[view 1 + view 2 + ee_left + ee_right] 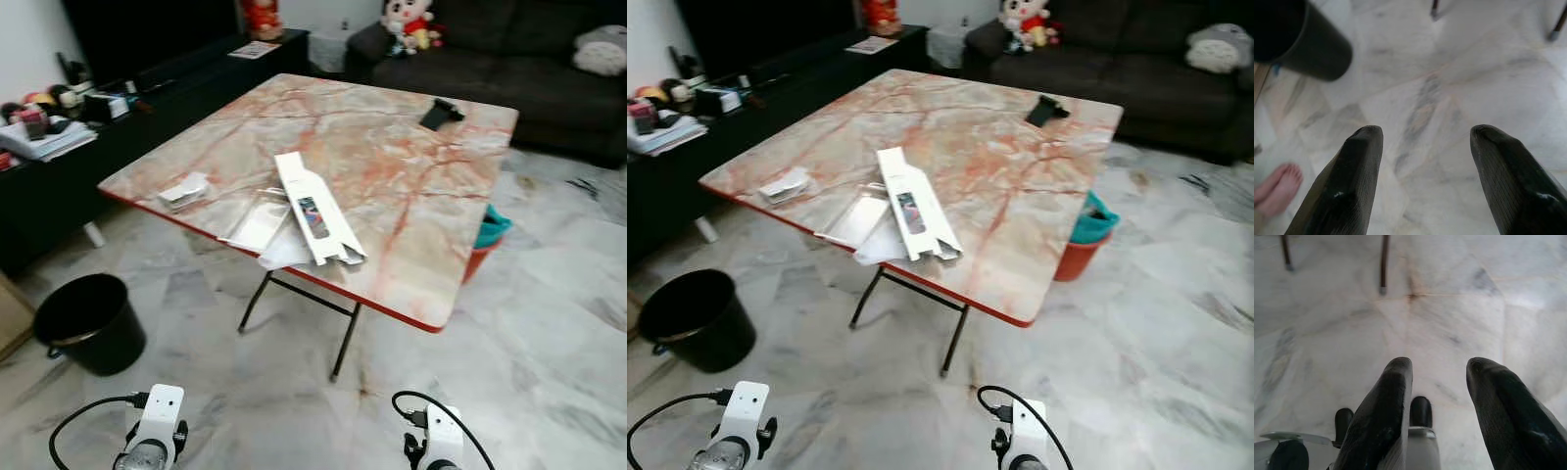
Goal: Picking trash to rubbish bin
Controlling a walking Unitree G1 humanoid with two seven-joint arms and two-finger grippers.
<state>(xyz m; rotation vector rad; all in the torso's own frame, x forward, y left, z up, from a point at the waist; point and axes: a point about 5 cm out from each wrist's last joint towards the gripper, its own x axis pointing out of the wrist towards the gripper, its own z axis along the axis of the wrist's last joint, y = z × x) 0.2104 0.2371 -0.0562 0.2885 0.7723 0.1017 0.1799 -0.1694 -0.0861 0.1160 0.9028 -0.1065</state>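
A long white box [316, 209] lies flat near the table's [392, 157] front edge among wrappers [257, 221], its long axis running front to back. The black bin [88, 321] stands on the floor left of the table. Left gripper [1425, 142] and right gripper [1437, 374] hang spread and empty above the floor.

left gripper [1422, 134] fingers apart; right gripper [1440, 367] fingers apart; arms low

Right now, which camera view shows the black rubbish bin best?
The left eye view: the black rubbish bin stands whole on the floor, left of the table. The right eye view shows it whole, nearer the edge; the left wrist view shows part of it.
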